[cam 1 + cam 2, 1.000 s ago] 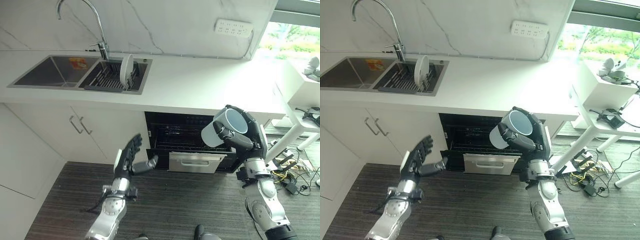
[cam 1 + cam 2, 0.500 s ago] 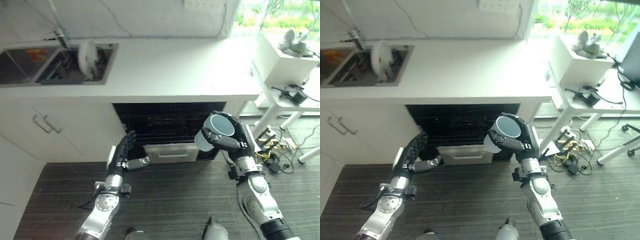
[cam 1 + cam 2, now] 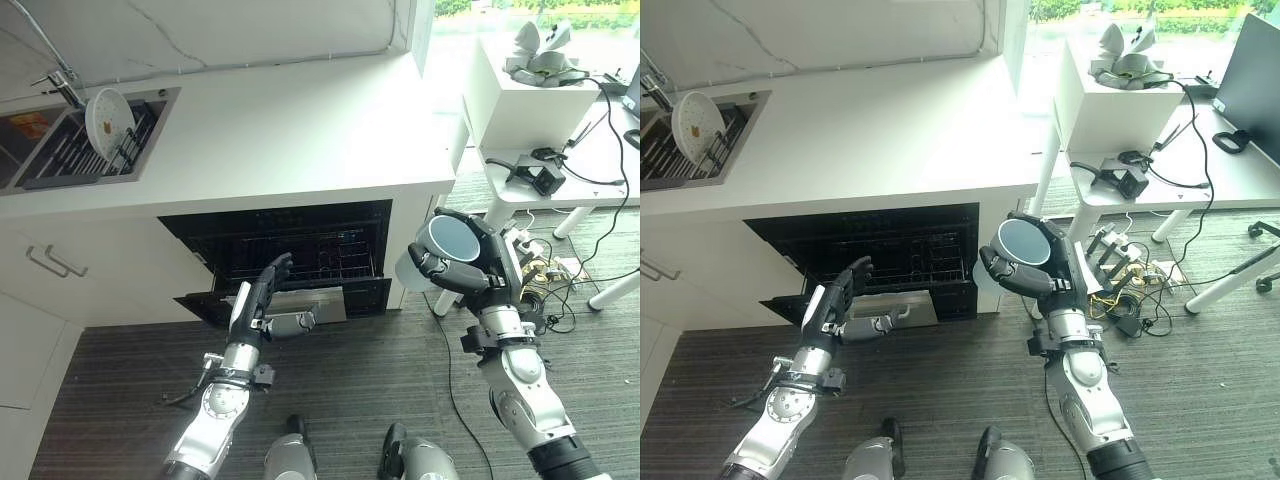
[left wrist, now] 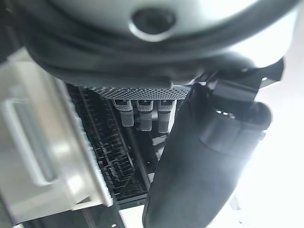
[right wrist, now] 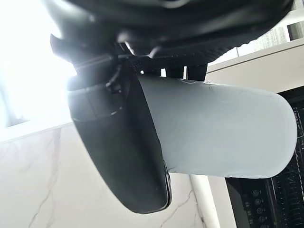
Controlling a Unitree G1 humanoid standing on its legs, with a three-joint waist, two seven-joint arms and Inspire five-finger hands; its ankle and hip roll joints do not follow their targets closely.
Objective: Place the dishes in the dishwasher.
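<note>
- In front of the open dishwasher (image 3: 300,250), my right hand (image 3: 470,272) holds a pale cup (image 3: 440,250); my fingers and thumb are curled round its wall, and its dark mouth faces up toward the head camera.
- The cup is off to the right of the dishwasher's opening, level with the cabinet's end panel and clear of the racks.
- In the right wrist view the cup (image 5: 213,128) lies across my palm, with my thumb (image 5: 123,152) along its side.
- My left hand (image 3: 262,300) is raised in front of the dishwasher's lower part, fingers straight and spread, holding nothing. It is near the pulled-out steel drawer front (image 3: 300,305); I cannot tell whether it touches it.
- In the left wrist view the drawer front (image 4: 33,156) and a dark wire rack (image 4: 109,161) lie past my fingers.
- On the white counter (image 3: 290,120), the sink (image 3: 60,150) sits at the far left, with a black drainer rack in it.
- A white plate (image 3: 108,118) stands on edge in that rack, well apart from both hands.
- A white side table (image 3: 560,150) with dark devices stands to the right, by the window.
</note>
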